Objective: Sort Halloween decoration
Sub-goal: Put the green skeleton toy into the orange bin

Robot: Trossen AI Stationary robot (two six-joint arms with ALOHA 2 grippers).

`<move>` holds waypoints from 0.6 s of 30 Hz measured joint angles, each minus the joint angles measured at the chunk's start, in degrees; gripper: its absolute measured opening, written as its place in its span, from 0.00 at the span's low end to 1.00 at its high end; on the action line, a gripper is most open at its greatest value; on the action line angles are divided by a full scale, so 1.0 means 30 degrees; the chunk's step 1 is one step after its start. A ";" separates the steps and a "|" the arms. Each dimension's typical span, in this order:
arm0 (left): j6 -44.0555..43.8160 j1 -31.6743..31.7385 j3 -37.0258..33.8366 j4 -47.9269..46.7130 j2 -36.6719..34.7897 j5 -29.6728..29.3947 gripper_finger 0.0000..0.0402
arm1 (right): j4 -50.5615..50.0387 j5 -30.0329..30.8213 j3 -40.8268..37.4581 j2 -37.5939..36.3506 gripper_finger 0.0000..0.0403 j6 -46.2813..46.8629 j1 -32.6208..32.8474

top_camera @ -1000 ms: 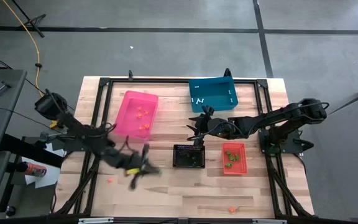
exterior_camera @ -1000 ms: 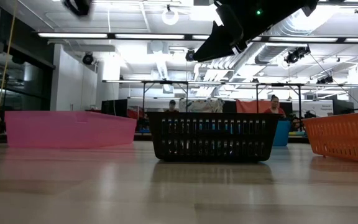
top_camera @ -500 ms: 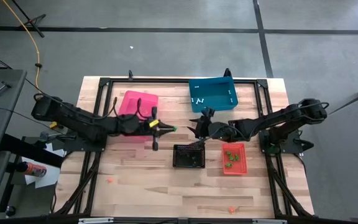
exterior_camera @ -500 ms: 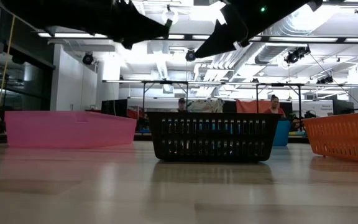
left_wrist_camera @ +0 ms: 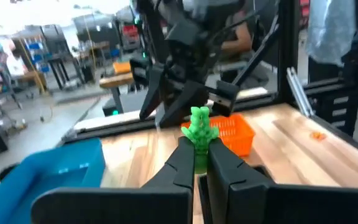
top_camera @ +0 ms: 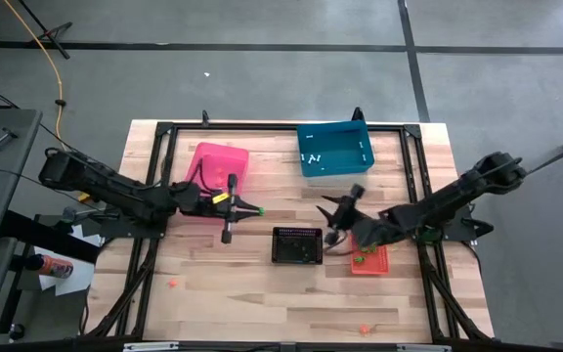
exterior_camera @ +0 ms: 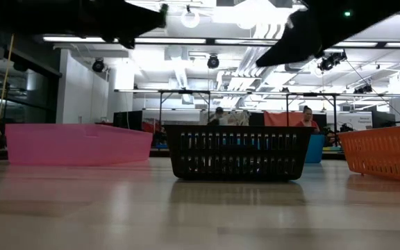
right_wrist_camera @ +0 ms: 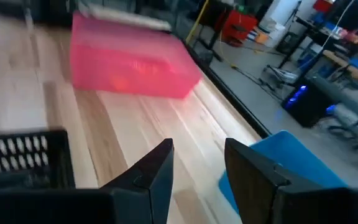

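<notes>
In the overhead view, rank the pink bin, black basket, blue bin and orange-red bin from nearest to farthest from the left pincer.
1. Pink plastic bin, just behind the left pincer.
2. Black slatted basket, centre.
3. Blue plastic bin, far side.
4. Orange-red mesh bin, right side.

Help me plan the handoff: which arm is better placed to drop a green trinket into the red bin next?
Left. The left gripper is shut on a green trinket. The right gripper hangs open and empty, though nearer the red bin.
</notes>
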 joint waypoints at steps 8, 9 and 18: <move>0.0548 0.0197 -0.0926 0.2609 0.0020 0.0008 0.00 | 1.0420 -0.8450 -0.4594 -0.2802 0.35 -0.1062 -0.1534; 0.0542 0.0235 -0.0959 0.2605 0.0021 0.0015 0.00 | 1.0783 -0.8988 -0.4885 -0.2891 0.35 -0.1051 -0.1668; 0.0155 0.0328 -0.0947 0.2684 0.0021 0.0022 0.00 | 1.0840 -0.9271 -0.5023 -0.2868 0.35 -0.1257 -0.2113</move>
